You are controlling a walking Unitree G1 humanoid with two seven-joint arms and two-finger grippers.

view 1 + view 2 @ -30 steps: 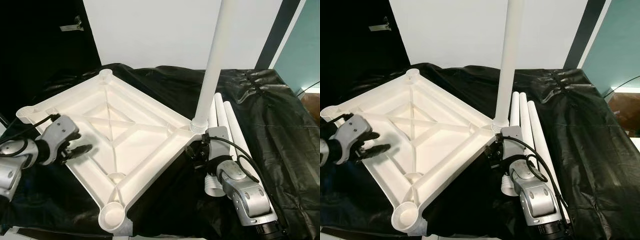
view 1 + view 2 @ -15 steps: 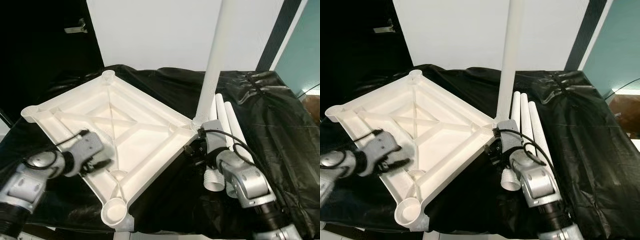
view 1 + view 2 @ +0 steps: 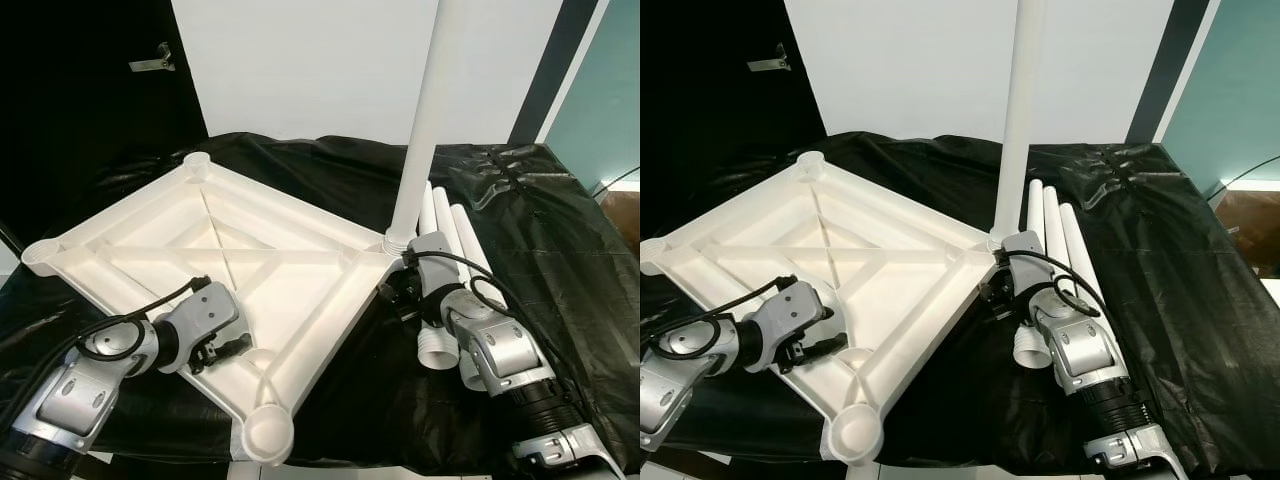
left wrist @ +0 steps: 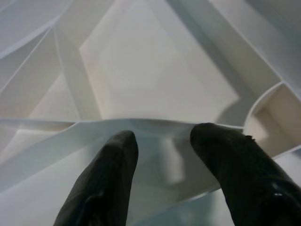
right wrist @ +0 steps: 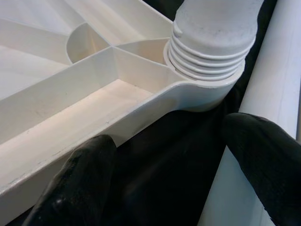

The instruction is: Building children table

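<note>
Here the upturned tabletop [image 3: 210, 260] has one leg [image 3: 425, 120] standing in its right corner. The left end effector [image 3: 225, 348] faces a near rib, fingers parted; the right end effector [image 3: 392, 296] gapes empty beside the socket. Brace the top firmly while seating the spare legs [image 3: 452, 240].

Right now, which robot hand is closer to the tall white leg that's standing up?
Right. The right end effector sits just beside the base of the upright table leg, at its corner socket. The left end effector is across the upturned tabletop, at the near edge.
</note>
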